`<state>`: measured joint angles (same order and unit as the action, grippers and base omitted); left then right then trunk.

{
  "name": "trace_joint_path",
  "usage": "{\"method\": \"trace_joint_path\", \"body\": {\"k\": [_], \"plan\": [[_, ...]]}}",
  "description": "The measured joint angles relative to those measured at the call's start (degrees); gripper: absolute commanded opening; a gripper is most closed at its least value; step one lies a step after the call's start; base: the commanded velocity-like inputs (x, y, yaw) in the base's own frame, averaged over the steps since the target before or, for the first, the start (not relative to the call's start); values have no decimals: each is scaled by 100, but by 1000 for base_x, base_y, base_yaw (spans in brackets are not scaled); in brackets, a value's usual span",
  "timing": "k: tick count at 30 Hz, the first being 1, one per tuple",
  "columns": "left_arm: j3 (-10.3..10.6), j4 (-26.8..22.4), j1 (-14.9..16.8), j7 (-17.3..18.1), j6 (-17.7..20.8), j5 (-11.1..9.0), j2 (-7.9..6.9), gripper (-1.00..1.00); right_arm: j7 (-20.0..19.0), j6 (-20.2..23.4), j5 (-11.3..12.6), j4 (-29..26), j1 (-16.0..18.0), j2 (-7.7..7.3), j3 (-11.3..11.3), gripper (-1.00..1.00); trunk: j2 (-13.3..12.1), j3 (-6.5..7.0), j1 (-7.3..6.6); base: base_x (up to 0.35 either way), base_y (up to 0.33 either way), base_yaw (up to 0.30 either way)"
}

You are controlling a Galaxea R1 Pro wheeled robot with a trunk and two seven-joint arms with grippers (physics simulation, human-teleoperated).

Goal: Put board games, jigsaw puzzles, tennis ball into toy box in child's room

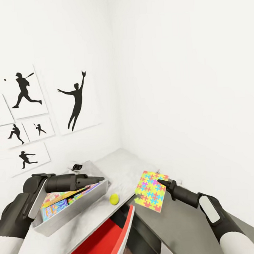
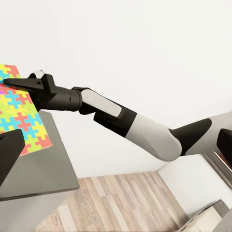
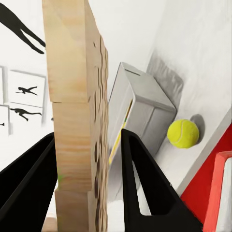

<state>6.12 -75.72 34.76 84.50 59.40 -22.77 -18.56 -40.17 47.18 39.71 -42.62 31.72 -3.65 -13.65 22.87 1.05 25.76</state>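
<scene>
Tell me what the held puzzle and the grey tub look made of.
Puzzle: bright printed face, and its edge in the right wrist view shows pale wood grain, so likely wooden. Tub: smooth matte light-grey walls, probably plastic.

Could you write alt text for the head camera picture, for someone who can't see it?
A robot's right gripper holds up a colourful jigsaw puzzle beside a grey-white table in a white room corner. On the table, a grey toy box holds game boxes, with a tennis ball next to it.
</scene>
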Motion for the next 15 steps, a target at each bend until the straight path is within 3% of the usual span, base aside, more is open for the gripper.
{"method": "trace_joint_path", "body": {"k": [15], "plan": [[-6,0,-6,16,0,-11,-8,100,0,2,-1,0,0,4,34,-100,0,0,0,0,0,291]]}}
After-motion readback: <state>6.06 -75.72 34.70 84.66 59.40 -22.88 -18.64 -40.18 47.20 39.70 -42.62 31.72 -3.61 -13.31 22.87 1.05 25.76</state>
